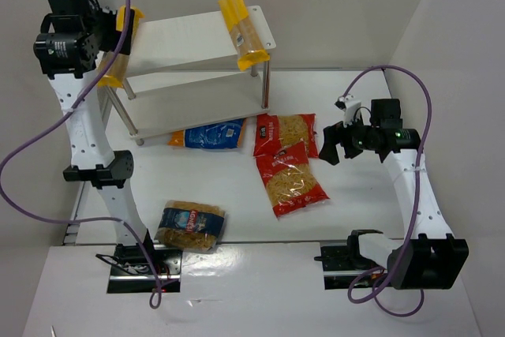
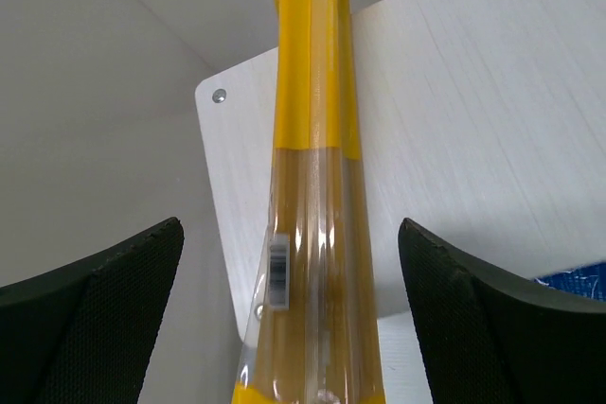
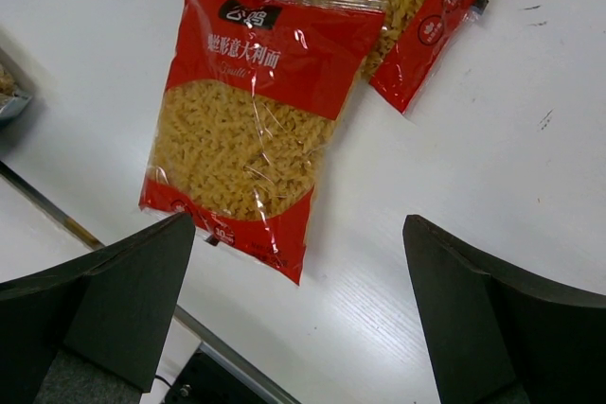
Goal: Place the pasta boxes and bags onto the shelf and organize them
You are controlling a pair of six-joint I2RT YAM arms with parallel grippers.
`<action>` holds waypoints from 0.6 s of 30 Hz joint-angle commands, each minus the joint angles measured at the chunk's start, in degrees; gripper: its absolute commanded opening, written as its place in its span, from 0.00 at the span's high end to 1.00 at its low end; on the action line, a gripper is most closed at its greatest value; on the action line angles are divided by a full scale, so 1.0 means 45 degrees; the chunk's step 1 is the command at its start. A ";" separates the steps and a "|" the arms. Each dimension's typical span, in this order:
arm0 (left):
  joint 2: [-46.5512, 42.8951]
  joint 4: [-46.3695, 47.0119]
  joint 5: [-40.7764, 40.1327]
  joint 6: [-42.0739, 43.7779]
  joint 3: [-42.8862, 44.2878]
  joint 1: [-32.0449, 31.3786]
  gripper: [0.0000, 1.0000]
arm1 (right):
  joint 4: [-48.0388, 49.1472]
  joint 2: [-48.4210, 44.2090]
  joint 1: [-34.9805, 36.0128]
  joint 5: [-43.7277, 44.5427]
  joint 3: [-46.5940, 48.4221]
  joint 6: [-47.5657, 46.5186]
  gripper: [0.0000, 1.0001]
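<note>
White counter (image 3: 502, 139); beneath the spread right tool (image 3: 298, 224), a red windowed fusilli bag (image 3: 256, 130) lettered in white Chinese. The left tool (image 2: 292, 224), spread, flanks a long yellow barcoded spaghetti pack (image 2: 317, 130).

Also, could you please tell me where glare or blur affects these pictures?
Left wrist: bright glare streaks run down the clear window of the spaghetti pack, which fills the view at close range. Right wrist: small glints on the film of the central red fusilli bag, label readable. Top external: even light, only faint shadow beneath the shelf.

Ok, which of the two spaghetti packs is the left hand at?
The spaghetti pack at the shelf's left end, between the left hand's open fingers; the other pack lies across the right end, untouched.
</note>
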 commanded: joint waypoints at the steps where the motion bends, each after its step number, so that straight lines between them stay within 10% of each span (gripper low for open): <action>1: -0.1587 -0.0048 0.0548 0.0077 0.0530 -0.0031 0.00 | 0.0398 -0.0381 -0.0078 -0.0244 -0.0115 -0.0116 0.01; 9: -0.5803 -0.0322 0.2323 0.0799 -0.4385 0.0262 0.00 | 0.0398 -0.0381 -0.0078 -0.0244 0.0001 -0.0116 0.01; 18: -1.1975 0.1454 0.2774 0.0995 -1.6190 0.0378 0.00 | 0.0398 -0.0381 -0.0078 -0.0361 0.0120 0.0196 0.01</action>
